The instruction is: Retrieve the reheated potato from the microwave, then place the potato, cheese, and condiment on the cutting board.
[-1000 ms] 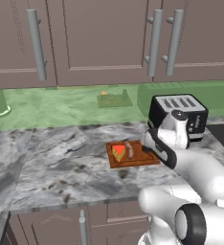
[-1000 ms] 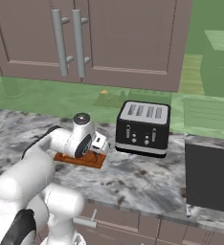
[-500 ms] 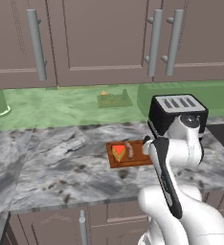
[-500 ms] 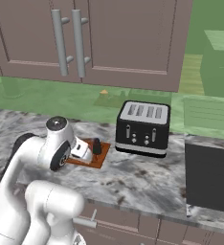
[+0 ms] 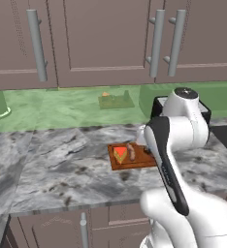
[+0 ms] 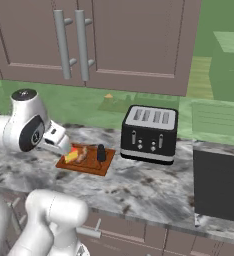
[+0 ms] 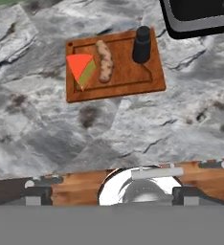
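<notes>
On the marble counter (image 5: 52,164), around the middle of its depth, lies the cutting board (image 7: 128,81), just left of the black toaster (image 6: 150,133). Three things rest on the board: the cheese (image 7: 80,69), an orange-red wedge, at the left end; the potato (image 7: 104,60), a brown oblong lump, just beside it near the middle; and a small dark condiment bottle (image 7: 142,44), upright at the right end by the toaster. In the right base view the cheese (image 6: 72,155), potato (image 6: 82,155) and bottle (image 6: 101,152) sit in the same order. The arm's wrist hangs above the counter's front edge, looking down on the board. Whether its fingers are apart or closed cannot be told; nothing is seen held.
</notes>
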Tool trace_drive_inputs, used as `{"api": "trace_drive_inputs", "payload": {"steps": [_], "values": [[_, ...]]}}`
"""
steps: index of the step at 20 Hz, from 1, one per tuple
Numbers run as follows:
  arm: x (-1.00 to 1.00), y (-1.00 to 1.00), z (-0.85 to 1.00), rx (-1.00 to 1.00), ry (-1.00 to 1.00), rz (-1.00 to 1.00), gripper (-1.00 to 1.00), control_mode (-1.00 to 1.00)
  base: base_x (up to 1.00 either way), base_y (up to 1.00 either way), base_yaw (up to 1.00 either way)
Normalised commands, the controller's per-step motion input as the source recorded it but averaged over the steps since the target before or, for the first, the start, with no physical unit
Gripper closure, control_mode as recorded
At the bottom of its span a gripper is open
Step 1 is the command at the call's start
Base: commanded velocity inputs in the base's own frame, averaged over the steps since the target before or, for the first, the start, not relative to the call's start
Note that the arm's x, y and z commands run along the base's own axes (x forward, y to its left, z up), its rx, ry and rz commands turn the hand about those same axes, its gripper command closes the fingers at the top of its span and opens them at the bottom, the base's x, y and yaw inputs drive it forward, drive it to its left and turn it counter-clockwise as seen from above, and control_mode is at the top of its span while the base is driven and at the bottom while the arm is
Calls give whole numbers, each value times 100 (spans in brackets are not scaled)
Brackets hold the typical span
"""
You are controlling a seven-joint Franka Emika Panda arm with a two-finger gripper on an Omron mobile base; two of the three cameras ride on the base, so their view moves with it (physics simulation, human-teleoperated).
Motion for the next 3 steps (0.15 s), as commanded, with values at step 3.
{"api": "trace_drive_inputs", "payload": {"steps": [3], "values": [[-55,27,67,0,15,0,-100,-100,0,0,0]]}}
